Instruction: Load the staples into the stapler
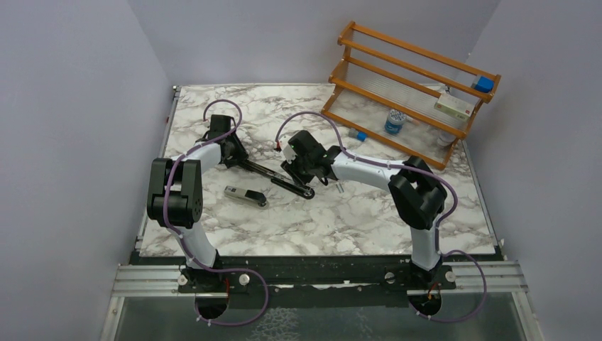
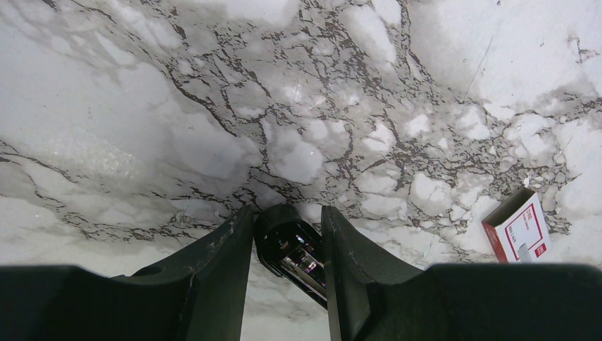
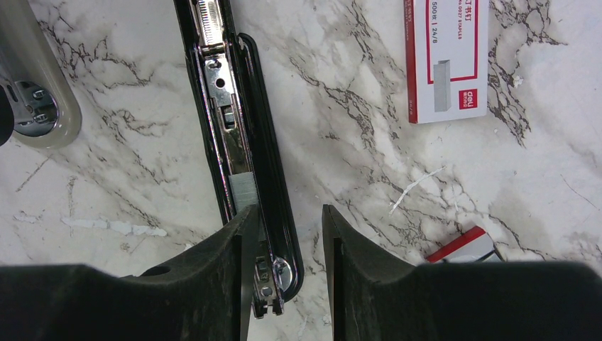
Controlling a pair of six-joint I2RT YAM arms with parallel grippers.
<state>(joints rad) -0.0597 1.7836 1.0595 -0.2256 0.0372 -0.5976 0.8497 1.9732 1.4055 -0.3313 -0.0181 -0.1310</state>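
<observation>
- The left arm is reaching forward low over the table [image 1: 369, 213]. The left gripper [image 2: 287, 212] is clamping the rounded black end of the stapler [image 3: 226, 121] between narrow jaws.
- The right arm is bending in from the right. The right gripper [image 3: 287, 209] is hovering low over the stapler's other end, jaws parted and holding nothing, with one finger [image 3: 227, 270] overlapping the edge of the metal channel.
- The stapler is lying opened flat mid-table between the two grippers, silver channel facing up. A strip of staples [image 3: 245, 193] is sitting in that channel just ahead of the right gripper.
- The box of staples [image 3: 444, 57] is lying label-up near the stapler but apart from it. A red-and-white piece of packaging [image 3: 461, 245] and a white scrap [image 3: 415, 188] are lying close by.
- A second, grey stapler [image 1: 245, 195] is resting on the near side of the table, and a wooden rack [image 1: 412, 78] is standing at the far right corner.
</observation>
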